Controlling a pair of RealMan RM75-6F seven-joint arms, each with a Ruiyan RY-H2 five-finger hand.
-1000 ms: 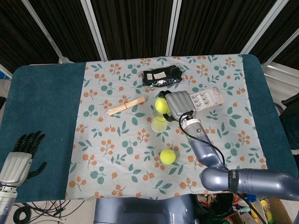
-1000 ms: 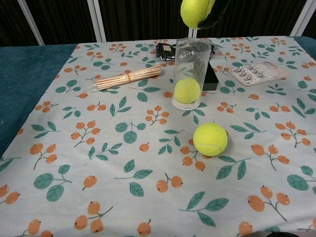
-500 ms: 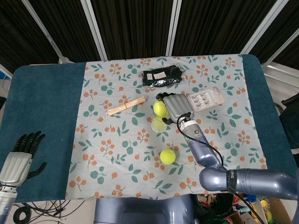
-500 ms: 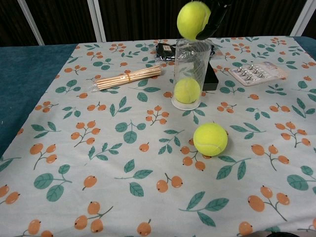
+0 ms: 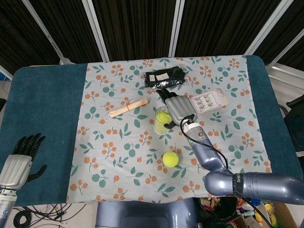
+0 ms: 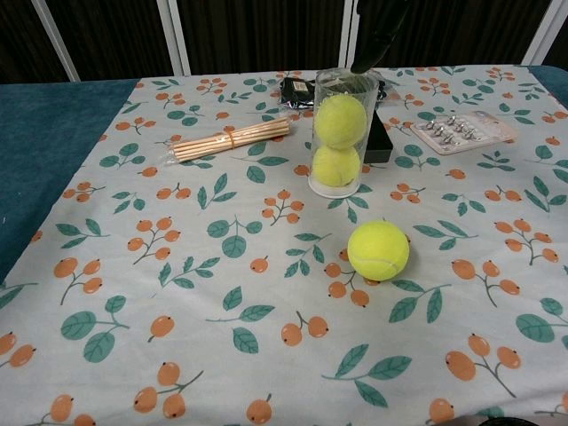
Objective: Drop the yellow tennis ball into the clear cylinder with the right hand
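The clear cylinder [image 6: 343, 133] stands upright mid-table with two yellow tennis balls stacked inside, the upper ball [image 6: 341, 120] resting on the lower ball [image 6: 335, 165]. From the head view I look down on the top ball [image 5: 164, 117] in the cylinder's mouth [image 5: 162, 122]. My right hand [image 5: 178, 108] hovers just above and behind the rim, holding nothing; its dark fingers [image 6: 373, 35] hang over the cylinder. A third tennis ball [image 5: 170, 158] lies loose on the cloth [image 6: 378, 250] in front. My left hand [image 5: 21, 159] rests open at the table's near left edge.
A bundle of wooden sticks [image 6: 231, 139] lies left of the cylinder. A black packet [image 5: 165, 77] sits behind it, and a clear blister pack [image 6: 461, 130] to its right. A small black object [image 6: 380, 142] lies right behind the cylinder's base.
The ball that my right hand held above the cylinder has left the hand and now sits inside on top of the first ball. The left hand has not moved.
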